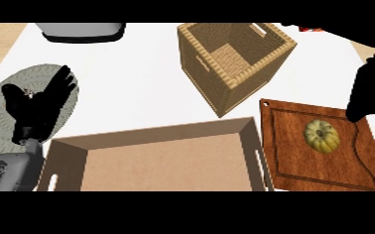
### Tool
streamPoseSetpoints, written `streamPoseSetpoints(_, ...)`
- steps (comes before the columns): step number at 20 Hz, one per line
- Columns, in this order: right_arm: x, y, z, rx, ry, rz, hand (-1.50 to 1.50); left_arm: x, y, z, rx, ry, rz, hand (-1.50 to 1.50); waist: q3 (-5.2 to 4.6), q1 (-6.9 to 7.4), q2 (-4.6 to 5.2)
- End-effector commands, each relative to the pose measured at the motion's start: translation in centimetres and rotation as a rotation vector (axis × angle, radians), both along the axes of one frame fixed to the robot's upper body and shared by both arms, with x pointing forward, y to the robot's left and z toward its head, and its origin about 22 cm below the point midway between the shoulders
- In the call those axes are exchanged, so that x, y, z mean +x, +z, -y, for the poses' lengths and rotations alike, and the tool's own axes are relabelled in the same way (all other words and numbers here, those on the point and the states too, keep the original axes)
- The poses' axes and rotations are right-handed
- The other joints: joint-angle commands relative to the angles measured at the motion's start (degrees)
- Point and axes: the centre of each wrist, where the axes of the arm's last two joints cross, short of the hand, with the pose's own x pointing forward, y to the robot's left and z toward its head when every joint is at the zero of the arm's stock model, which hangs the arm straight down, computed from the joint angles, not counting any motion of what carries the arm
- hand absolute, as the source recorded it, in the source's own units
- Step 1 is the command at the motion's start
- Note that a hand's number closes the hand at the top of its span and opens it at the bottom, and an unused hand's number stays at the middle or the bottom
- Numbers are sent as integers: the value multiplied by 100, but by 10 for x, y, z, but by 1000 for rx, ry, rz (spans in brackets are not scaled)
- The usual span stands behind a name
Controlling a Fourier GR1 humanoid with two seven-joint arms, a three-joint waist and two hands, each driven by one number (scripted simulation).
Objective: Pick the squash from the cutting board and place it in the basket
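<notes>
A small yellow ribbed squash [322,136] lies on the dark wooden cutting board [293,158] at the lower right. The tall woven basket [236,64] stands behind the board, open at the top, nothing visible inside. My right hand [361,94] shows as a dark shape at the right edge, just above and right of the squash, not touching it; its fingers are not readable. My left hand [40,104] rests open at the left edge, fingers up, far from the squash.
A brown tray [154,139] with raised walls fills the lower middle, between my left forearm and the cutting board. A grey round mat [70,114] lies under my left hand. A grey-and-black appliance [81,31] sits at the back left.
</notes>
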Motion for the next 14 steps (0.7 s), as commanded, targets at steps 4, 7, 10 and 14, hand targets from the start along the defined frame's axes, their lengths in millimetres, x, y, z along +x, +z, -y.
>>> streamPoseSetpoints(4,-32,28,37,40,-56,15,-150,-9,-1,-8,0,-2,2,0,10,-7,14)
streamPoseSetpoints(7,-49,7,52,91,-61,12,-150,-1,0,7,-5,3,10,0,15,-21,28)
streamPoseSetpoints(10,-53,-19,60,122,-55,15,-150,15,5,-10,-17,4,20,0,18,1,61)
streamPoseSetpoints(14,-63,-49,69,134,-82,44,-150,0,-18,13,-5,3,11,0,23,39,68)
